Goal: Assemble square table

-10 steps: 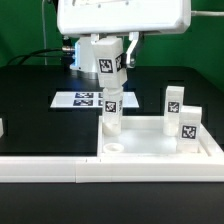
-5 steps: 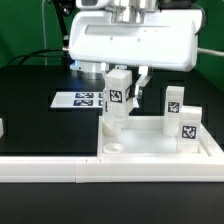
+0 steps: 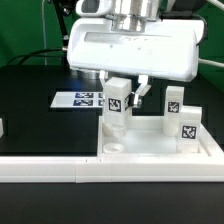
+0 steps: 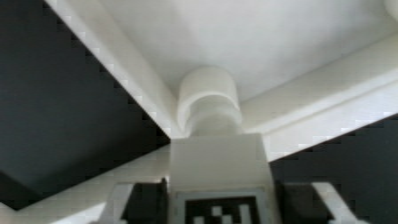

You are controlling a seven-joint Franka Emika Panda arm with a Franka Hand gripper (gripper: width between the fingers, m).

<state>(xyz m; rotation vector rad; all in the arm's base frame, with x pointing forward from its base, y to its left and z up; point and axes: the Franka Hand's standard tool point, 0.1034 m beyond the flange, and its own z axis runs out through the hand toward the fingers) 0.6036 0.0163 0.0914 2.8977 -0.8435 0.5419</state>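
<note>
Your gripper (image 3: 121,95) clamps a tagged leg block (image 3: 117,103) upright over the square top's (image 3: 150,147) nine o'clock corner socket; keep it vertical while seating.

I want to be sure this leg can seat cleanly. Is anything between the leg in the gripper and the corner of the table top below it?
Nothing visible blocks it. The gripper holds the leg upright directly over a corner of the table top, its lower end still above that corner. Two other legs stand toward the exterior view's right and a third behind the held leg, clear of it.
</note>
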